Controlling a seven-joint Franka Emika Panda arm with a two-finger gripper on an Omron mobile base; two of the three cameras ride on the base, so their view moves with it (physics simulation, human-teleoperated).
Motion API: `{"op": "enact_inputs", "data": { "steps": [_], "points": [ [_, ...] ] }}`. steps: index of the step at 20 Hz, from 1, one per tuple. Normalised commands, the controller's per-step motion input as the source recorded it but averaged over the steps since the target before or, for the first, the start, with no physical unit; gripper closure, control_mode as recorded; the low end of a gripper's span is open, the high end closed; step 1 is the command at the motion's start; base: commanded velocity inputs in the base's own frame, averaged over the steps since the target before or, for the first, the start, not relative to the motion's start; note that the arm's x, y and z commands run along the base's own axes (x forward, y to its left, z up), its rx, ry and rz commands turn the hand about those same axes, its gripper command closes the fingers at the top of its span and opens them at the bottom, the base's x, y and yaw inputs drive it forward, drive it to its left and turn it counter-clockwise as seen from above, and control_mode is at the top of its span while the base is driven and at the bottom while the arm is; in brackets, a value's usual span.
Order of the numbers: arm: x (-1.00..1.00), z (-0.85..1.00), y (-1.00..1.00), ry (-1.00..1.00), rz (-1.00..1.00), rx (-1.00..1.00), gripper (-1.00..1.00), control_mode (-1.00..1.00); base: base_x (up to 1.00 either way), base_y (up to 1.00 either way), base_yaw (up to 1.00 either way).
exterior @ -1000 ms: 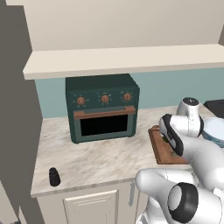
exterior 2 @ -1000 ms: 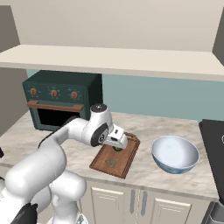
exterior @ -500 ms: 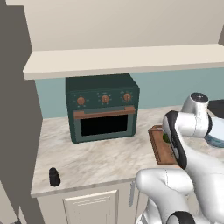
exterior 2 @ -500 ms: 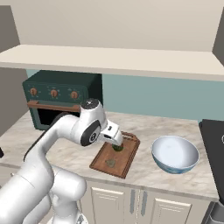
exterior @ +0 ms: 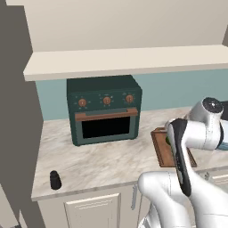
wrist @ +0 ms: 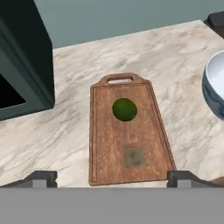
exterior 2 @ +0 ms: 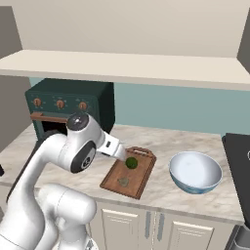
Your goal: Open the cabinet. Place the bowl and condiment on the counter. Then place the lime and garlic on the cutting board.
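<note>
Resting on the cutting board [wrist: 129, 131], the lime [wrist: 124, 109] sits toward the handle end and the garlic [wrist: 134, 157] nearer the other, apart; the gripper [wrist: 111, 178] hangs empty above, jaws spread wide, while the bowl [exterior 2: 195, 172] and condiment [exterior: 54, 179] stand on the counter [exterior: 107, 160]

In the left base view the arm hides most of the cutting board [exterior: 159, 147] near the counter's [exterior: 102, 162] right end. In the hand view the right edge cuts off the bowl [wrist: 215, 85], and the garlic [wrist: 134, 157] is blurred.
</note>
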Motion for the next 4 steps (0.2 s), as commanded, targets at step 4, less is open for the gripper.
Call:
{"op": "enact_inputs", "data": {
  "steps": [4],
  "points": [
    [-0.33,0.75,0.22,-0.1,-0.02,0.0,-1.0,-1.0,0.0,0.0,0.0]
  ]
}}
